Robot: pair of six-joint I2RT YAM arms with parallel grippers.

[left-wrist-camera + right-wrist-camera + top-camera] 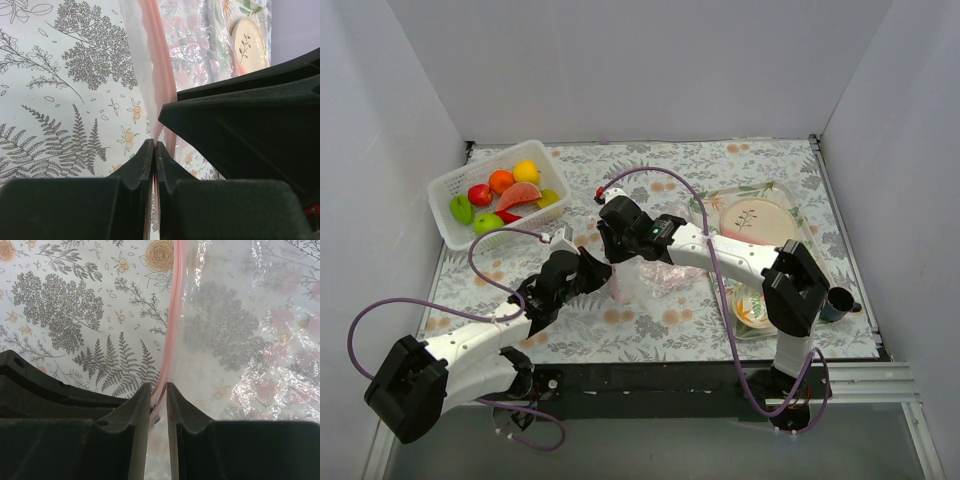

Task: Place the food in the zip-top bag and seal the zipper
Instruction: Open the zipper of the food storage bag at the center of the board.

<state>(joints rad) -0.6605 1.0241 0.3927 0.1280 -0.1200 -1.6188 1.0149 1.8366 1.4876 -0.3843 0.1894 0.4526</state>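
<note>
The food lies in a white slotted basket (pixel 444 186) at the back left: an orange (pixel 501 181), a lemon (pixel 526 171), a red apple (pixel 479 194), a watermelon slice (pixel 518 195) and green apples (pixel 461 209). The clear zip-top bag (pixel 665 275) hangs mid-table and looks empty. My left gripper (pixel 604 271) is shut on its pink zipper (pixel 155 65). My right gripper (pixel 619 256) is just behind it, jaws slightly open around the same zipper strip (pixel 175 315). The bag film shows in both wrist views, left (pixel 195 55) and right (pixel 235 340).
A clear tray (pixel 790 190) at the right holds a patterned plate (pixel 755 218) and a bowl (pixel 752 308). A dark mug (pixel 835 303) stands at the right edge. White walls enclose the table on three sides. Purple cables loop over the bag area.
</note>
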